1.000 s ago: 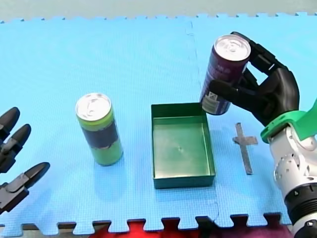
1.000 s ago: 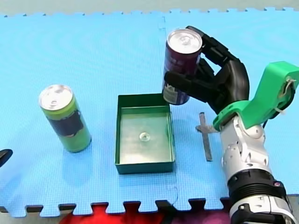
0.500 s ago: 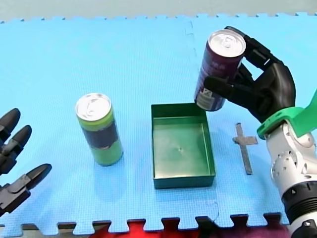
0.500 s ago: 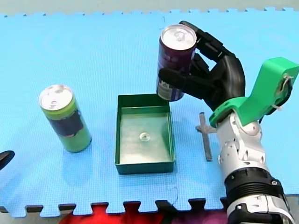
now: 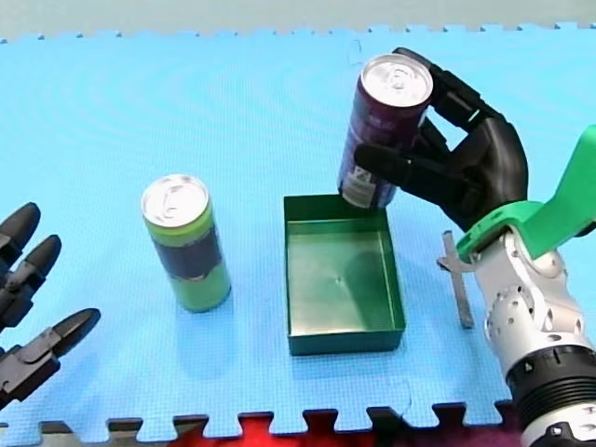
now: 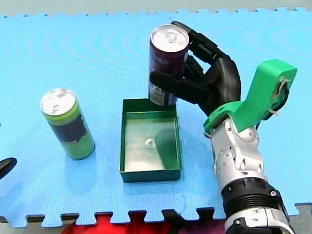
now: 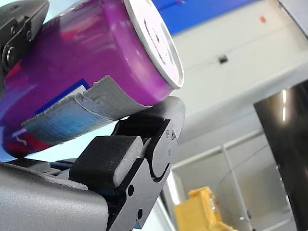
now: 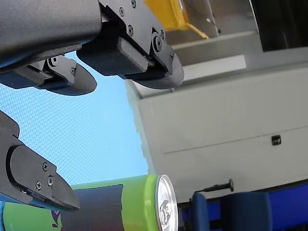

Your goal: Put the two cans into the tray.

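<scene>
Our right robot hand (image 5: 470, 172) grips the tilted purple can (image 5: 382, 130), base over the 12 o'clock rim of the tray (image 5: 345, 342); the tray floor lies toward 6 o'clock. The green can (image 5: 186, 242) stands at the tray's 9 o'clock, nearer our empty left robot hand (image 5: 23, 307).

Left hand (image 5: 28, 303) cut off at edge. Purple can (image 5: 382, 130) base covers tray (image 5: 300, 279) far rim. Tape strip (image 5: 463, 307) partly behind wrist of right hand (image 5: 456, 172).
</scene>
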